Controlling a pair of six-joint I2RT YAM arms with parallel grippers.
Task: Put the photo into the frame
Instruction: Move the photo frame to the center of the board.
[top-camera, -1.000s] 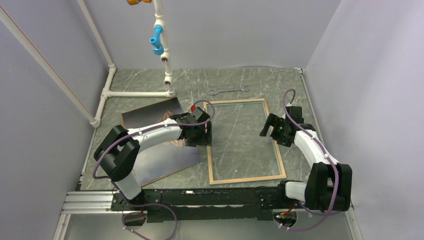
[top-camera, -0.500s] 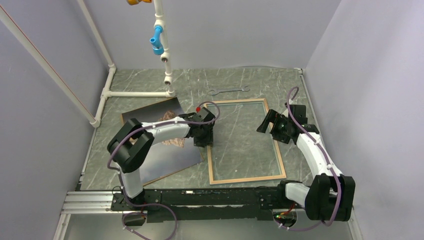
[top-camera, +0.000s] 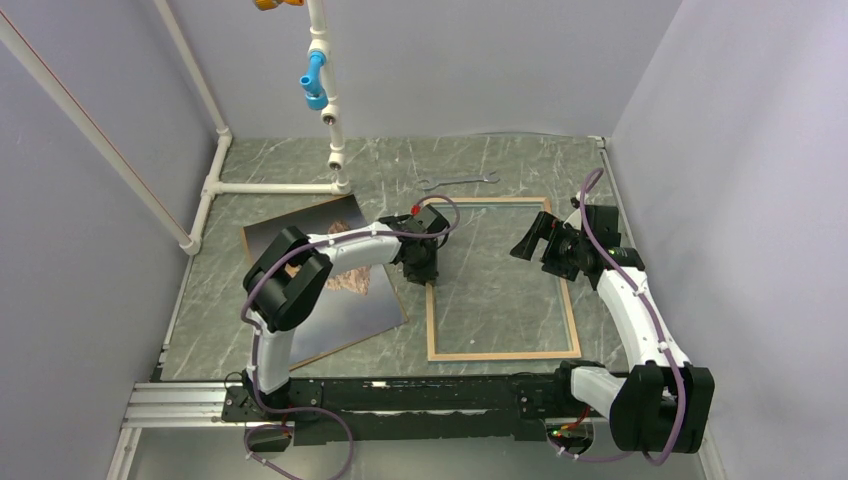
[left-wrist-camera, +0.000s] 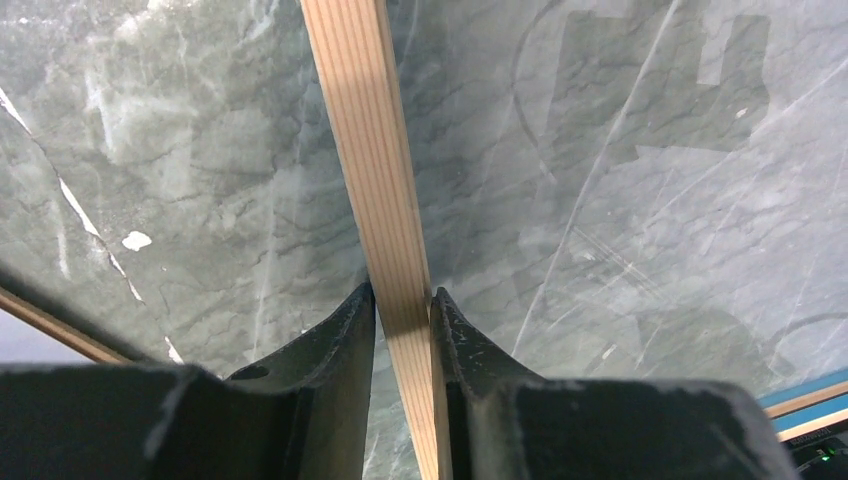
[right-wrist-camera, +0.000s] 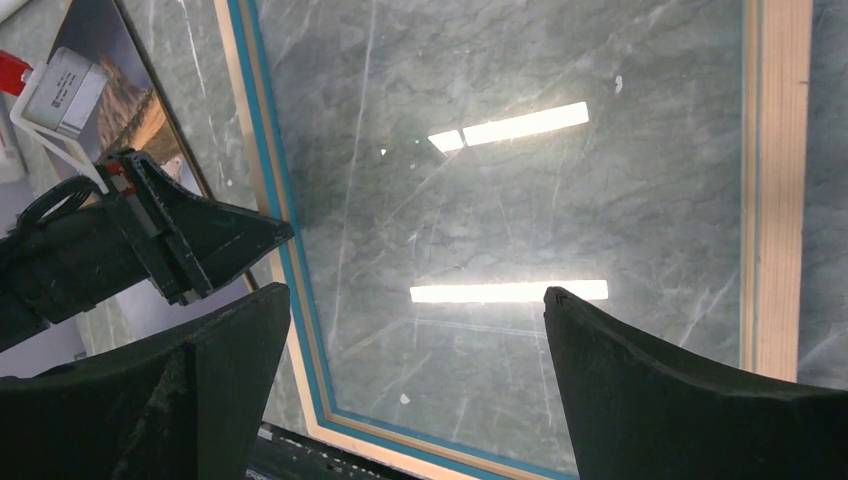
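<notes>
Frame (top-camera: 503, 356): left rail pinched by left gripper (left-wrist-camera: 402, 296); right gripper (right-wrist-camera: 416, 291) spread wide above frame; photo (top-camera: 340, 300) just left.

Your tally on the worktop (top-camera: 500, 160): mostly ones, with one pair.
You have one frame (top-camera: 503, 355), one photo (top-camera: 350, 300) with one brown board (top-camera: 340, 349) edging out beneath it, one wrench (top-camera: 458, 181), and one white pipe stand (top-camera: 270, 187) carrying one blue fitting (top-camera: 315, 85). You are running two arms, the left arm (top-camera: 345, 250) and the right arm (top-camera: 630, 300), and each ends in two black fingers (left-wrist-camera: 330, 370).
</notes>
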